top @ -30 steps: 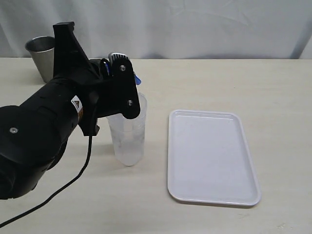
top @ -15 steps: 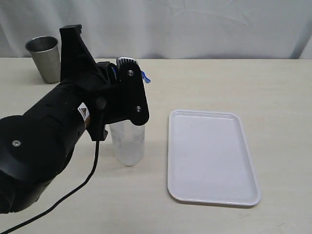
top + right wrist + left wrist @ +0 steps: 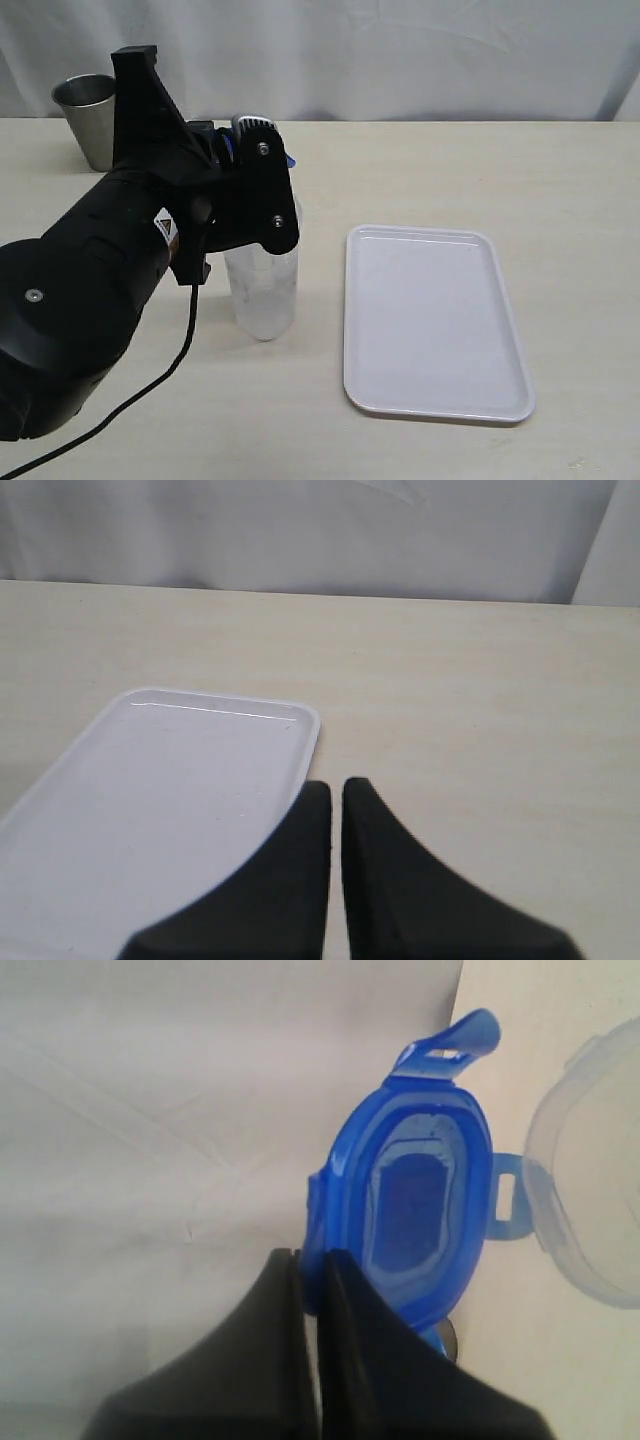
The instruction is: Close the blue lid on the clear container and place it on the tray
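The blue lid (image 3: 420, 1230) is pinched by its edge in my shut left gripper (image 3: 312, 1255), its tabs sticking outward. In the exterior view the left gripper (image 3: 258, 150) hangs over the top of the clear container (image 3: 262, 290), and only a sliver of the blue lid (image 3: 290, 160) peeks past the black housing. In the left wrist view the container's clear rim (image 3: 590, 1190) lies beside the lid, not under it. The white tray (image 3: 430, 320) lies to the container's right. My right gripper (image 3: 336, 783) is shut with nothing in it, over the table by the tray's (image 3: 160, 790) corner.
A steel cup (image 3: 88, 115) stands at the back left, behind the left arm. A white curtain closes off the far edge of the table. The right arm does not appear in the exterior view.
The left gripper swung right over the container with the lid, then came back a little to the left. The container and tray have not moved.
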Controlling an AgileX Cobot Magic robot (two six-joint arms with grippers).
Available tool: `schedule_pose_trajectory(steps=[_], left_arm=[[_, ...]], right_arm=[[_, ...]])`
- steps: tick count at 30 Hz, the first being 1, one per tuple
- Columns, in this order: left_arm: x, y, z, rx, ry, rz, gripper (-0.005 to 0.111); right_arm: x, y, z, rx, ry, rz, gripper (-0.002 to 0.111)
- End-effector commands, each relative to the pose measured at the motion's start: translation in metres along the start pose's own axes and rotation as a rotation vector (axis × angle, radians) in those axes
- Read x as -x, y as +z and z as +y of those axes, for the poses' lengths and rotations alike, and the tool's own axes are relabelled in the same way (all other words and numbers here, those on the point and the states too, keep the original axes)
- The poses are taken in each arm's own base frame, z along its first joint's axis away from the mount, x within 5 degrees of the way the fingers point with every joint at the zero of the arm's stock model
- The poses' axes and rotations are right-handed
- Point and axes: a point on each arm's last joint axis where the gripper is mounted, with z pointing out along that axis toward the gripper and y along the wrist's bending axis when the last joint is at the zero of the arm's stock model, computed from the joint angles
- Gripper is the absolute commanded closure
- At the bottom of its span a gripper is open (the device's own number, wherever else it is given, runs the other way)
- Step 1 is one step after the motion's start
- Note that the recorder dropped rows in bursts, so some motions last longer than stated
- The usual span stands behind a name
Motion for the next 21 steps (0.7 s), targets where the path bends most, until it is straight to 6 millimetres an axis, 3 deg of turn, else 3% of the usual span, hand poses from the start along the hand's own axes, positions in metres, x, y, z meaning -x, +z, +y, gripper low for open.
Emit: schedule_pose_trajectory(steps=[1, 6, 21], left_arm=[[0.002, -0.005, -0.001, -0.013, -0.018, -0.001, 0.107], [0.012, -0.017, -0.005, -0.014, -0.003, -0.043, 0.107], [0.008, -0.017, -0.009, -0.055, -0.002, 0.014, 0.107]], right_arm=[[0.0, 0.0, 0.0, -0.003, 0.006, -0.003, 0.104], [0.0, 0.0, 0.0, -0.003, 0.006, -0.003, 0.104], [0.0, 0.0, 0.0, -0.003, 0.006, -0.003, 0.104]])
